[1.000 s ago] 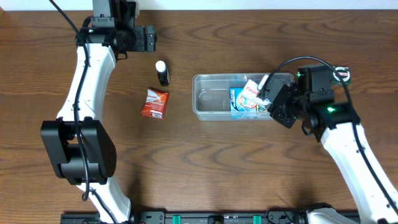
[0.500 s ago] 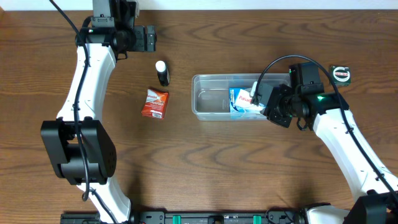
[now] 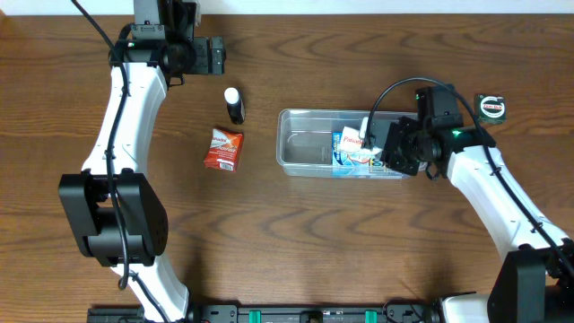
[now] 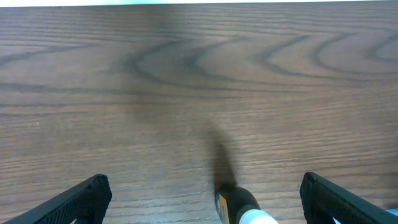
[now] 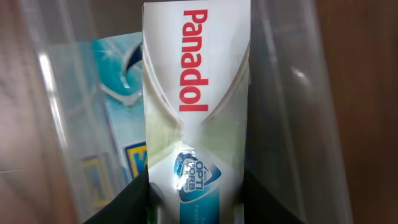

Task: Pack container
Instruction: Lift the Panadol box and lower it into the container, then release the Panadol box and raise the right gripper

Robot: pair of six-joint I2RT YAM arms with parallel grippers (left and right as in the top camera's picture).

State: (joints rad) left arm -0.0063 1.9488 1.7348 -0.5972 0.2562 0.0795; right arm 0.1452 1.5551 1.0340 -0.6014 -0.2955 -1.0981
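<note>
Overhead: the clear plastic rectangular container [image 3: 305, 148] sits right of centre on the brown wooden bench [image 3: 269, 233], with a blue carton [image 3: 345, 160] in its right half.

Left wrist: the left fingers [image 4: 81, 199] stand spread wide, and a black tube with a white cap [image 4: 242, 211] shows between them.

Right wrist: the right fingers [image 5: 124, 202] pinch a white Panadol box [image 5: 196, 106] inside the container.

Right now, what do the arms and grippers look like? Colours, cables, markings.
Both match: white link shells, black joint housings. The left arm has a black cable along it; the right arm carries a black cable loop and a lit green light near the wrist. The left gripper and right gripper are black, with flat black fingers. No readable markings.
</note>
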